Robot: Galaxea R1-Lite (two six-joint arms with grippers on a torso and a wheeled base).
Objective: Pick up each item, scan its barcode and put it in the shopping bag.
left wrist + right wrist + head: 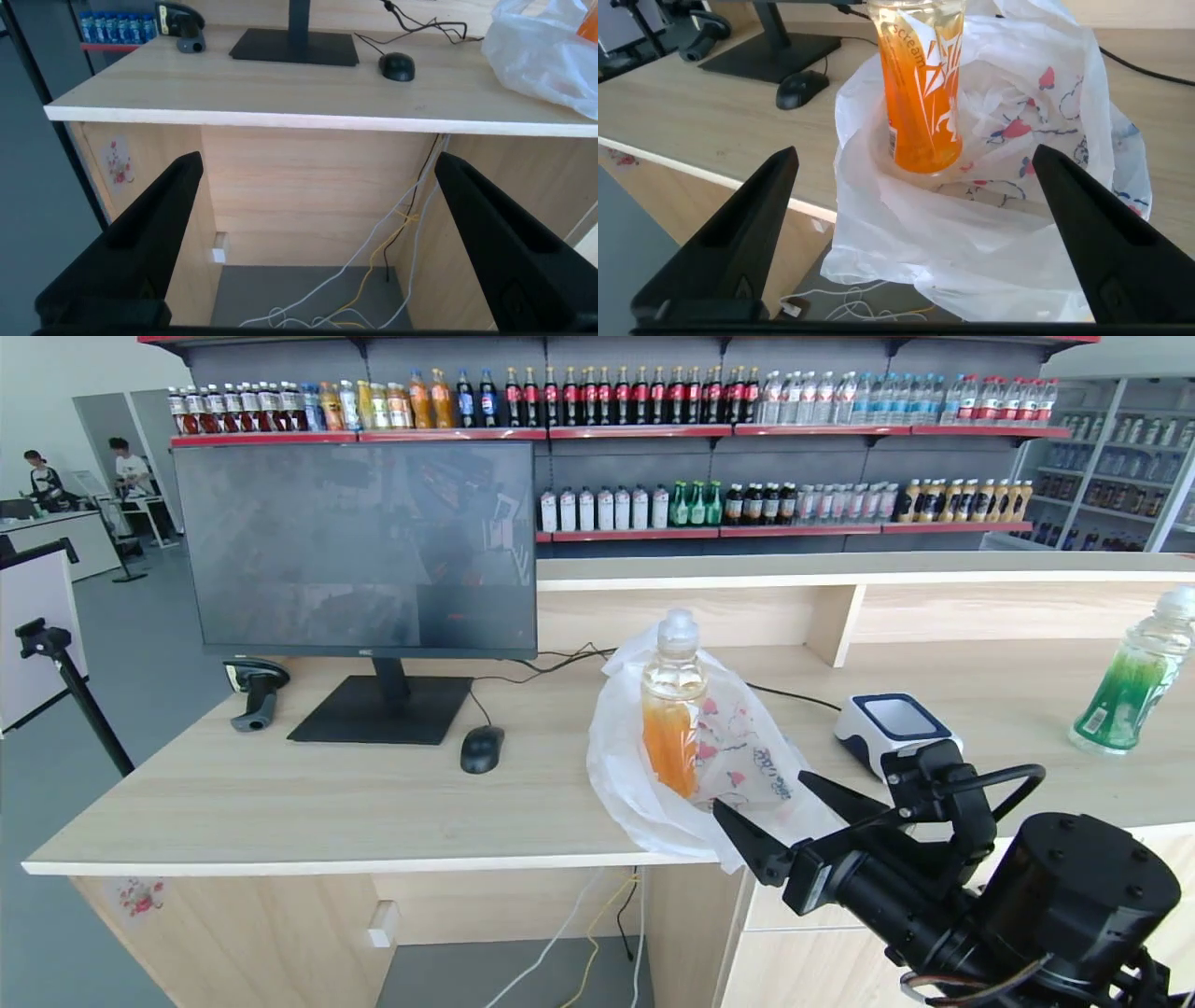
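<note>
Two end effectors, both released, jaws spread wide with nothing between them. Left end effector (318, 159) sits low, facing the front panel under the table (280, 93) edge. Right end effector (761, 798) hovers at the near table edge, pointed at the white shopping bag (747, 756) just ahead of it.

Bag stands near the table's front edge, mouth open. Orange drink bottle (672, 728) is upright inside it, neck and cap above the rim. Desktop barcode scanner (892, 728) is just right of the bag. Green-labelled bottle (1125, 686) is upright on the table at far right, well apart from the bag.

Mouse (482, 749) lies left of the bag. Monitor (355, 546) and handheld scanner (254, 691) are farther back left. Stocked drink shelves (803, 429) stand behind.
</note>
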